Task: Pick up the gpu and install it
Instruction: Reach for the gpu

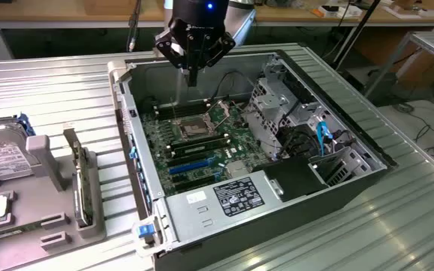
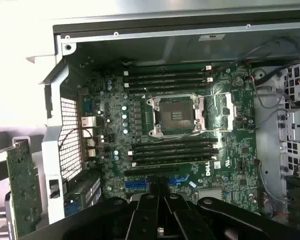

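**Closed gripper above the open case; gpu in its holder**

The black two-fingered gripper [image 1: 192, 78] hangs over the far part of the open black-and-silver computer case [image 1: 338, 203]. Its fingers are pressed together on nothing, above the green motherboard [image 1: 194, 141]. The gpu [image 1: 83, 183], a thin dark green card with a silver bracket at its far end, stands on edge in a grey moulded holder [image 1: 43, 164]. The holder is at the exterior view's left, well apart from the gripper. The pick appears not yet begun. A sound grasp would need the fingers parted first, then set across the card's upper edge, clear of the bracket. A straight lift should keep the card from binding. Everything rests on a ribbed silver metal table [image 1: 398, 226], and a wooden bench [image 1: 315, 14] runs along the far side.
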Robot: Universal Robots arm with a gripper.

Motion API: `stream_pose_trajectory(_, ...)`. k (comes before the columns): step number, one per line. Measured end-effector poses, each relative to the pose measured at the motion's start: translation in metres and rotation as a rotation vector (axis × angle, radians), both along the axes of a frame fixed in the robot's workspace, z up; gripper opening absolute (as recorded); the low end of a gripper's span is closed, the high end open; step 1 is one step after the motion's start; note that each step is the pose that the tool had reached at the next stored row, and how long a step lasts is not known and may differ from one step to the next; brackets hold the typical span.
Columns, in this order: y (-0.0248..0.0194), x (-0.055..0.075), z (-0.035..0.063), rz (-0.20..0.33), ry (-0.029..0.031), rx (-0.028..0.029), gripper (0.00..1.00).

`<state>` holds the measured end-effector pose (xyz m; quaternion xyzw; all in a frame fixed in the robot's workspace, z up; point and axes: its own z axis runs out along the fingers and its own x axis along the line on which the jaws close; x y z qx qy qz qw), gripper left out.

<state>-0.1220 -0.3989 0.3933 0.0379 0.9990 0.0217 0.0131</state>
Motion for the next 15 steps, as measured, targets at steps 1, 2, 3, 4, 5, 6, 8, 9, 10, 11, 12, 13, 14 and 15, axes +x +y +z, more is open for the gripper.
stream_pose_trajectory(1, 0.0000, 0.000, 0.0000, 0.000, 0.0000, 0.0000, 0.11)
stream_pose_trajectory(2, 0.0000, 0.000, 0.0000, 0.000, 0.0000, 0.0000, 0.11)
stream_pose_trajectory(3, 0.0000, 0.000, 0.0000, 0.000, 0.0000, 0.0000, 0.11)
stream_pose_trajectory(4, 0.0000, 0.000, 0.0000, 0.000, 0.0000, 0.0000, 0.11)
stream_pose_trajectory(5, 0.0000, -0.003, 0.0000, 0.000, 0.0001, -0.0002, 0.11)
stream_pose_trajectory(6, 0.0000, -0.007, -0.0002, 0.000, 0.0000, -0.0001, 0.11)
stream_pose_trajectory(8, 0.0000, -0.015, -0.0012, 0.000, -0.0001, 0.0000, 0.11)
stream_pose_trajectory(9, 0.0000, -0.017, -0.0017, 0.000, -0.0002, 0.0002, 0.11)
stream_pose_trajectory(10, 0.0000, -0.019, -0.0020, 0.000, 0.0000, 0.0000, 0.11)
stream_pose_trajectory(11, 0.0000, -0.019, -0.0019, 0.000, 0.0007, -0.0004, 0.11)
stream_pose_trajectory(12, 0.0000, -0.019, -0.0019, 0.000, 0.0006, -0.0004, 0.11)
stream_pose_trajectory(13, 0.0000, -0.019, -0.0020, 0.000, 0.0006, -0.0003, 0.11)
stream_pose_trajectory(14, 0.0000, -0.019, -0.0021, 0.000, 0.0005, -0.0001, 0.11)
stream_pose_trajectory(15, 0.0000, -0.019, -0.0021, 0.000, 0.0005, -0.0002, 0.11)
